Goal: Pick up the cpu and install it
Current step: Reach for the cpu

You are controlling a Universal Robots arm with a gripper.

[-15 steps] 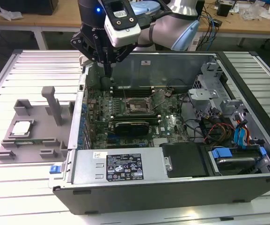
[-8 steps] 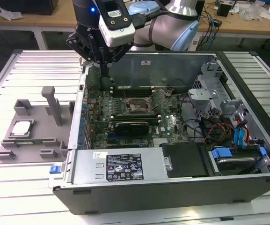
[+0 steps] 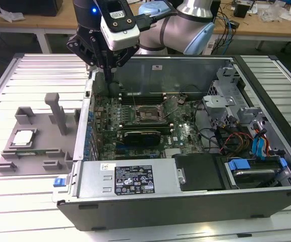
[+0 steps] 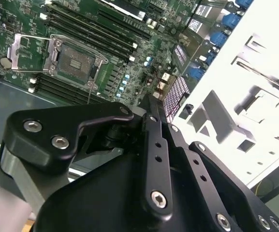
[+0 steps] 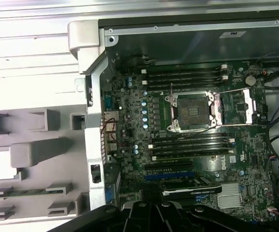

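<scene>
The cpu (image 3: 23, 137) is a small square chip with a pale metal top. It lies in a recess of the grey fixture (image 3: 44, 151) on the exterior view's left, outside the case; in the first wrist view the cpu (image 5: 3, 164) is a bright square. My gripper (image 3: 108, 75) hangs over the far left corner of the open computer case, well away from the chip. Its fingers (image 4: 152, 125) are drawn together with nothing between them. The cpu socket (image 3: 148, 115) on the motherboard stands open, its load plate (image 5: 248, 104) swung aside; the socket (image 4: 76, 63) holds nothing.
The case wall (image 3: 84, 126) rises between the fixture and the motherboard. An upright grey post (image 3: 57, 113) stands on the fixture. A black expansion card (image 3: 142, 136), memory slots (image 5: 187, 75), drive cages and cables (image 3: 246, 136) crowd the case interior.
</scene>
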